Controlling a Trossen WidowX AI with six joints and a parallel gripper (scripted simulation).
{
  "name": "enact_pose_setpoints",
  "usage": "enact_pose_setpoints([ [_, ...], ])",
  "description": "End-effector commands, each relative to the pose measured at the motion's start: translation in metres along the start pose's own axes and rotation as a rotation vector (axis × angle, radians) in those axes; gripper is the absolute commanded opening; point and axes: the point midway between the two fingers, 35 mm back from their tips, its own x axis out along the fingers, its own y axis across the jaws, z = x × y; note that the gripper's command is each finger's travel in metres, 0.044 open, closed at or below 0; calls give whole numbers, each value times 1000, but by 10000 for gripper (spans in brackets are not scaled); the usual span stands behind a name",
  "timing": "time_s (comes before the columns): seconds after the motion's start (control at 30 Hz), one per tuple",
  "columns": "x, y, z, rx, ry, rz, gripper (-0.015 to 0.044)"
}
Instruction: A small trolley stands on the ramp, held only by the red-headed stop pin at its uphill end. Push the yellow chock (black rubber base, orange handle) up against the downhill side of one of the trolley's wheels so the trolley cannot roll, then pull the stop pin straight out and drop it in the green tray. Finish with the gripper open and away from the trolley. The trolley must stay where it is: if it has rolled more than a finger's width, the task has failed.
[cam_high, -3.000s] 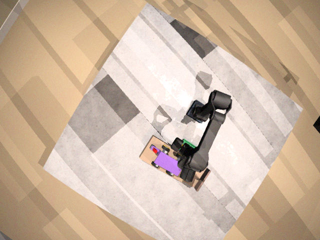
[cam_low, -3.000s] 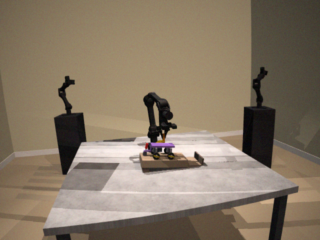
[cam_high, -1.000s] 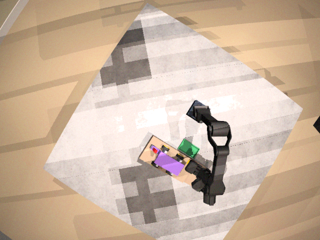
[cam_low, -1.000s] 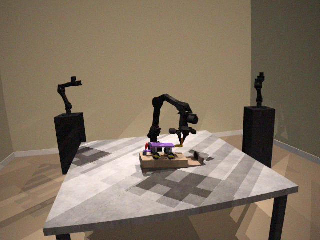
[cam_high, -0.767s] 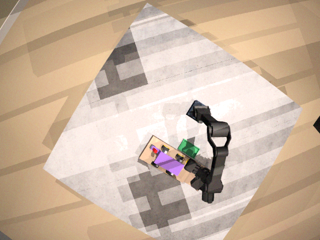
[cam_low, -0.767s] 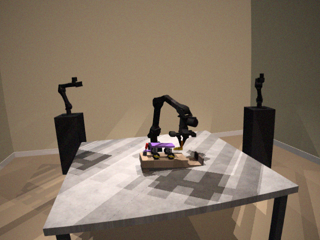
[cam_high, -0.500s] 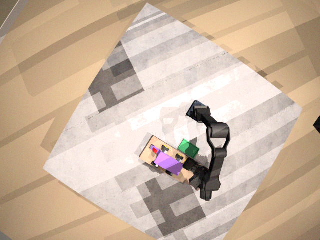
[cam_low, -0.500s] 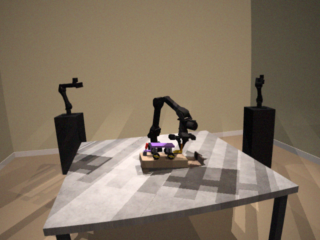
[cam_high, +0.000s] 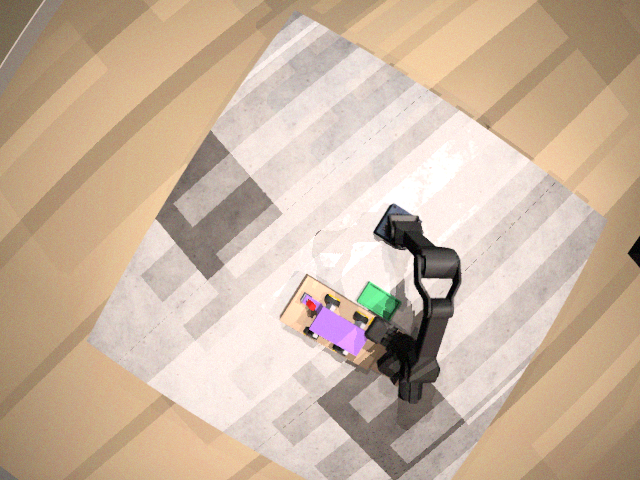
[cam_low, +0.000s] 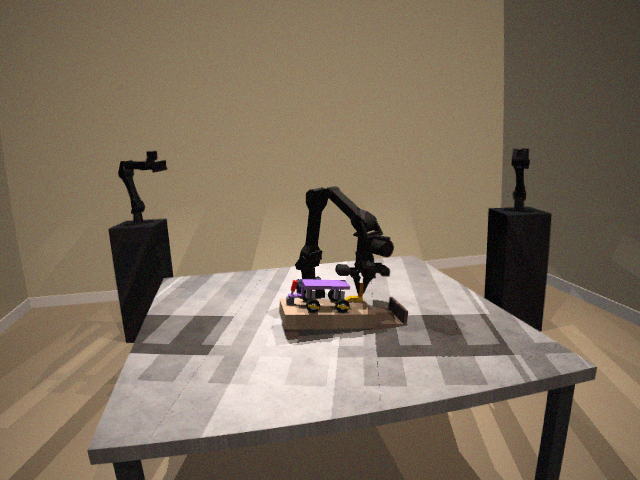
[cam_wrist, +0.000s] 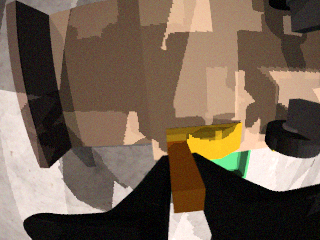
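chock in hand, not wedged yet. the tool is narrow, pinching the orange handle of the yellow chock with black rubber base. chock is at the tray-side edge of the tan wooden ramp, downhill of the near black wheel; wrist view shows a small gap. can't tell if its base rests on the wood.

purple-topped trolley is on the ramp, red-headed stop pin in at the uphill end. left: close gap, release, pull pin, drop in green tray, back off open.

edges: tray sits beside the ramp on the desk, so sideways slip could drop the chock off. downhill there's open ramp up to the dark end board; uphill room is tight, push should be short and gentle.
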Motion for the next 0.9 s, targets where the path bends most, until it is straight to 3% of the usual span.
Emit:
enact_pose_setpoints([
  [0.0, 0, -5, 0, 1, -7, -2, 0],
  [0.87, 0, -24, -2, 1, -7, -4, 0],
])
